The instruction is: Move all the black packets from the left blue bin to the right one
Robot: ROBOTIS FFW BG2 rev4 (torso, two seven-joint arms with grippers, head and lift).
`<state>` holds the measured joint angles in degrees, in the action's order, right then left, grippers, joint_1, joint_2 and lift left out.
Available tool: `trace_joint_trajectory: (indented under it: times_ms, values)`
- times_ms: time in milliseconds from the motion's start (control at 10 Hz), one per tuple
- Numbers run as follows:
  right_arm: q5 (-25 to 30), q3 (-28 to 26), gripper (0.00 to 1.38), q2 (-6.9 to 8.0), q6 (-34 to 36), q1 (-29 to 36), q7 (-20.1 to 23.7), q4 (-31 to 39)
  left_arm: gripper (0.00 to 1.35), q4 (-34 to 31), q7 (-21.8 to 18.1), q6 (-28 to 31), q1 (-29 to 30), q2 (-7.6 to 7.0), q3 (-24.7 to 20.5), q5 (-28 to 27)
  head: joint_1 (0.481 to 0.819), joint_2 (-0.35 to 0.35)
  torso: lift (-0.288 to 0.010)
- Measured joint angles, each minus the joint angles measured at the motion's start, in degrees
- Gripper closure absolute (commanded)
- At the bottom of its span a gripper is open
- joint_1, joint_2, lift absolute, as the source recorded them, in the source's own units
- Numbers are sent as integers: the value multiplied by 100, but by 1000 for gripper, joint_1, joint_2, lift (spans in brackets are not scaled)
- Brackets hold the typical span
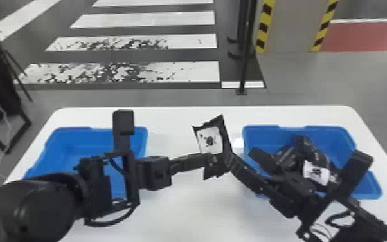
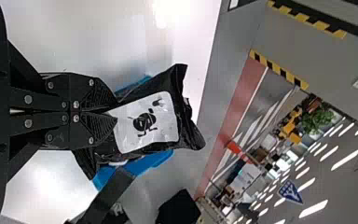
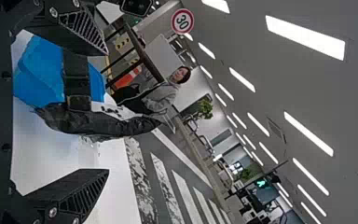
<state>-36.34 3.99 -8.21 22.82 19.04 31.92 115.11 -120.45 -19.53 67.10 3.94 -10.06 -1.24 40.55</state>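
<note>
Between the two bins, in the head view, my left gripper (image 1: 206, 157) holds up a black packet (image 1: 210, 140) with a white label. The left wrist view has the left gripper (image 2: 116, 114) shut on this packet (image 2: 147, 122). My right gripper (image 1: 250, 175) comes in from the right beside the packet. In the right wrist view the right gripper (image 3: 107, 112) stands open, its two fingers on either side of the packet (image 3: 105, 125). The left blue bin (image 1: 74, 130) lies partly under the left arm. Several black packets (image 1: 313, 153) lie in the right blue bin (image 1: 324, 129).
Both bins stand on a white table (image 1: 199, 206). The right arm's body crosses the near part of the right bin, and the left arm spans the left bin. A dark pole (image 1: 244, 58) stands on the floor behind the table.
</note>
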Motion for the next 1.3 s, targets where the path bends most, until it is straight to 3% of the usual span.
trace_joint_trajectory:
  times_ms: [300,400,500,600,1000,1100,1200,1300]
  values:
    - [-2,1,136,-120,-225,-491,-85,-512,1210,-48,-45,70,-1,-54,369,286,695,-59,-138]
    - [1,1,196,-130,-305,-589,-112,-642,1210,-72,-50,79,14,-64,450,379,695,-77,-138]
    - [21,4,802,-134,-359,-649,-118,-726,1210,-81,-51,82,16,-66,506,439,695,-91,-138]
    - [9,19,1306,-130,-389,-690,-122,-802,1210,-83,-50,84,17,-67,529,472,695,-95,-138]
    - [-544,212,1280,-110,-570,-683,-91,-1000,1167,-84,-31,-23,63,-66,483,494,695,-84,-138]
    - [-755,297,1280,-112,-446,-683,-53,-1001,918,-84,2,-162,119,-44,424,484,695,-61,-138]
    - [-905,351,1280,-114,-375,-686,-37,-1000,502,-84,54,-310,208,-13,345,525,695,-38,-138]
    - [-1034,362,1280,-112,-359,-690,-32,-1009,297,-84,74,-410,305,12,283,599,695,-31,-138]
